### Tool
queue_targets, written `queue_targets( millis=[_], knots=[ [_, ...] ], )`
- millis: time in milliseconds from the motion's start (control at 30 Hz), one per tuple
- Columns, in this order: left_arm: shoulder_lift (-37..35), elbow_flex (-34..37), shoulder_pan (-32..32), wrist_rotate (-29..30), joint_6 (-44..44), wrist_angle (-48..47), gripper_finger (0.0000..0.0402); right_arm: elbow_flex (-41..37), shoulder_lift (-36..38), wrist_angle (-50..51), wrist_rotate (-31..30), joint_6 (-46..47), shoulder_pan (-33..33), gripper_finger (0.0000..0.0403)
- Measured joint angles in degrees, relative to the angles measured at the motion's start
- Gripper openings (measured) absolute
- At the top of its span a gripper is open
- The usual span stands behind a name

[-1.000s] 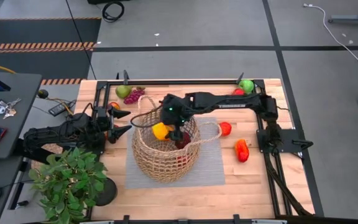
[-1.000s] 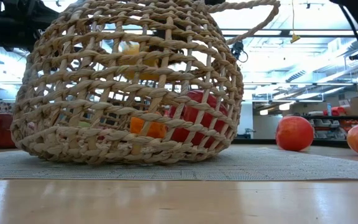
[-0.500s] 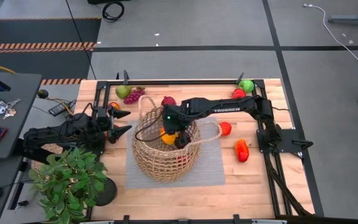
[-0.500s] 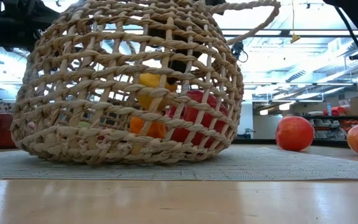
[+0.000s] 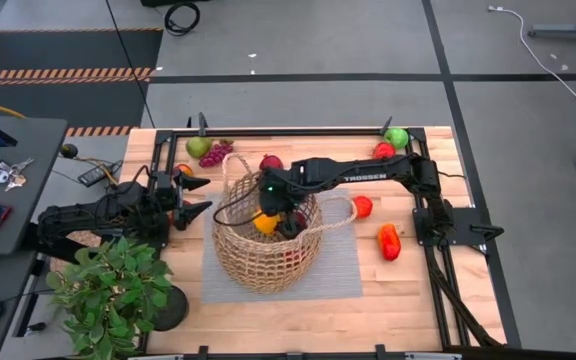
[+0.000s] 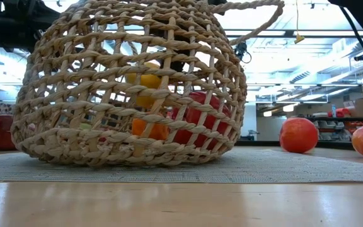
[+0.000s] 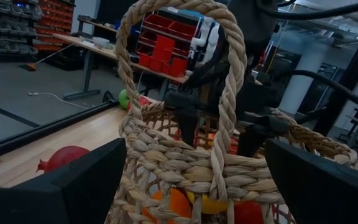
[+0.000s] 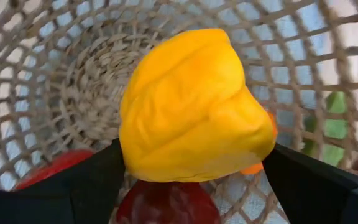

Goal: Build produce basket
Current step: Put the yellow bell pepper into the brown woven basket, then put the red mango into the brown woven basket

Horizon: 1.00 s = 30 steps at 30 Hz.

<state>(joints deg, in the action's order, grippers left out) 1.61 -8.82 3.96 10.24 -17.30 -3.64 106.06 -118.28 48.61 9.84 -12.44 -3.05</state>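
The tan wicker basket (image 5: 264, 250) stands on a grey mat (image 5: 343, 265) in the middle of the table. It holds red and orange pieces (image 6: 194, 116). My right gripper (image 5: 271, 220) reaches down into the basket and is shut on a yellow pepper-like piece (image 8: 191, 106), which also shows through the weave in the low view (image 6: 145, 85). My left gripper (image 5: 200, 196) is open just left of the basket. In the left wrist view its fingers stand wide apart on either side of a loop handle (image 7: 229, 93). My right gripper pinches the yellow piece between its two fingers, one on each of its opposite sides (image 8: 128, 155). The fingers come from above, pointing down into the basket. The piece hangs inside the basket, above the red and orange pieces at its bottom.
Loose produce lies on the table: a green pear (image 5: 198, 147), purple grapes (image 5: 216, 154), a maroon piece (image 5: 270, 162), a green piece (image 5: 397, 137), and red pieces (image 5: 363, 207) (image 5: 389, 241) right of the basket. A potted plant (image 5: 108, 290) stands at the near left.
My right gripper has gone down into the basket with the yellow piece, which now sits lower behind the weave. It has also shifted slightly toward the table's near side. The basket and my left gripper have kept still.
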Motion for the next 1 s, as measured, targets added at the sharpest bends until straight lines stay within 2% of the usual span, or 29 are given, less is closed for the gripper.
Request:
queue_targets(
  millis=[133, 367, 433, 600, 700, 867, 1000],
  knots=[
    [0.00, 0.00, -0.01, 0.00, 0.00, 0.00, 0.0389, 0.00, 0.00, -0.53, 0.32, 2.02, 0.01, 0.0395],
    [0.00, 0.00, -0.01, -0.02, 0.00, -0.02, 0.0389, 0.46, 1.75, 1.17, -1.34, 2.20, 0.09, 0.0391],
    [0.00, 0.00, 0.00, -0.02, -0.03, 0.00, 0.0389, 2.54, 2.64, 3.17, -4.56, 2.22, 0.09, 0.0391],
    [0.02, 0.00, 0.01, -0.02, -0.02, -0.02, 0.0389, 11.78, 4.06, 12.13, -19.01, 2.38, 0.10, 0.0385],
    [0.02, 0.00, 0.00, -0.02, -0.02, 0.01, 0.0389, 14.65, 5.78, 16.83, -21.37, 2.43, -0.64, 0.0377],
    [0.02, 0.00, 0.00, 0.00, -0.01, 0.00, 0.0389, 13.95, 11.27, 20.99, -21.39, 6.65, -3.33, 0.0362],
    [0.02, 0.00, -0.01, -0.01, 0.00, -0.01, 0.0389, 7.72, 17.30, 22.10, -22.92, 10.51, -5.19, 0.0354]
  ],
)
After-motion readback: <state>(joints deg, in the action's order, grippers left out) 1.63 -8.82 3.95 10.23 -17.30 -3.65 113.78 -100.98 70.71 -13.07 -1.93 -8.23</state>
